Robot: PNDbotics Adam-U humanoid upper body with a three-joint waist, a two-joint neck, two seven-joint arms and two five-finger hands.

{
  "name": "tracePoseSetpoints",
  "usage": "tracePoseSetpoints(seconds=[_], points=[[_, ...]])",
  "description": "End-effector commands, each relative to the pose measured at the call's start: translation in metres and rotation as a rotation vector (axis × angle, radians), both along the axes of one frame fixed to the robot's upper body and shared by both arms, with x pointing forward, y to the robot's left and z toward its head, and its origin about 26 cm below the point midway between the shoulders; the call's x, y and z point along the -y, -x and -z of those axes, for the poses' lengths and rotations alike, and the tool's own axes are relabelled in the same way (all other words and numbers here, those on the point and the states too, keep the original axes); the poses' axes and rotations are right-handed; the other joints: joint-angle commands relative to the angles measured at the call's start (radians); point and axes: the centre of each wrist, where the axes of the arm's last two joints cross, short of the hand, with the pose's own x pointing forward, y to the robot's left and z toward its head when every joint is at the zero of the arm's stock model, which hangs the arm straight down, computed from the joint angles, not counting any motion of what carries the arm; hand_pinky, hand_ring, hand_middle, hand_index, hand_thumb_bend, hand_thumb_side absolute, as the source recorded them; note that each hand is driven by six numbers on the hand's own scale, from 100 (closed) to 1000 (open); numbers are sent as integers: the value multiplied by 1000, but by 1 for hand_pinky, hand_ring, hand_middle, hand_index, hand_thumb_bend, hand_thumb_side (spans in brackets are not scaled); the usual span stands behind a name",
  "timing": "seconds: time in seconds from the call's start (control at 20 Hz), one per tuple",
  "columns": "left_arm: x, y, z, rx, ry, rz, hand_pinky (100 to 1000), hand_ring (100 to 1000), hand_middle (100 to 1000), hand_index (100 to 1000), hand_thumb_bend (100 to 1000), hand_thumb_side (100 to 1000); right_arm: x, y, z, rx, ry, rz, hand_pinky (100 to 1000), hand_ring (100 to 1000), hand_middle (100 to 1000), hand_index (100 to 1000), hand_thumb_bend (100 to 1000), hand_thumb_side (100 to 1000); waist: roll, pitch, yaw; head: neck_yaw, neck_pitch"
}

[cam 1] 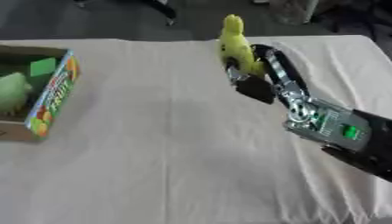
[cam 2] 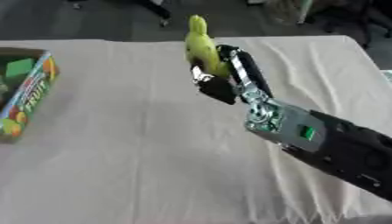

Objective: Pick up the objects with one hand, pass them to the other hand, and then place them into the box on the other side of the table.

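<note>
White cloth covers the table [cam 1: 168, 144], with dark floor beyond its far edge. Reaching in from the right, the right hand [cam 1: 264, 74] has its fingers curled round a yellow-green animal-like soft toy [cam 1: 236, 46], holding it upright above the table near the far edge. At the left edge sits an open cardboard box [cam 1: 55, 94]; its colourful side reads "FRUIT" in the right eye view. Inside lie green things, a pale rounded one showing only in the left eye view.

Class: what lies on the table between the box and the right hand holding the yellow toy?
Only bare cloth between box and right hand with toy; left eye view.
</note>
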Motion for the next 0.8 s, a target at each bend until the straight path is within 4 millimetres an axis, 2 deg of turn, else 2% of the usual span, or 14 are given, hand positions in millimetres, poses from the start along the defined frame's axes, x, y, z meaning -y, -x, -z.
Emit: tracePoseSetpoints(seconds=[0.05, 0.25, 0.45, 0.8], points=[[12, 5, -11, 34, -31, 33, 857, 783, 736, 824, 100, 691, 1, 0, -4, 16, 91, 236, 604, 486, 420, 519, 100, 354, 2, -18, 3, -5, -6], [27, 4, -11, 33, -76, 78, 857, 783, 737, 824, 100, 691, -2, 1, 0, 29, 106, 215, 591, 478, 412, 510, 100, 367, 1, -19, 7, -4, -4], [33, 2, -11, 33, -108, 89, 854, 783, 738, 824, 100, 695, 1, -1, -6, 78, 106, 192, 599, 477, 412, 510, 100, 416, 3, -16, 9, -9, 0], [54, 2, -14, 61, -208, 133, 847, 785, 743, 827, 100, 661, 5, -2, -11, 175, 78, 144, 605, 475, 411, 507, 100, 434, 9, -18, 25, -29, 4]])
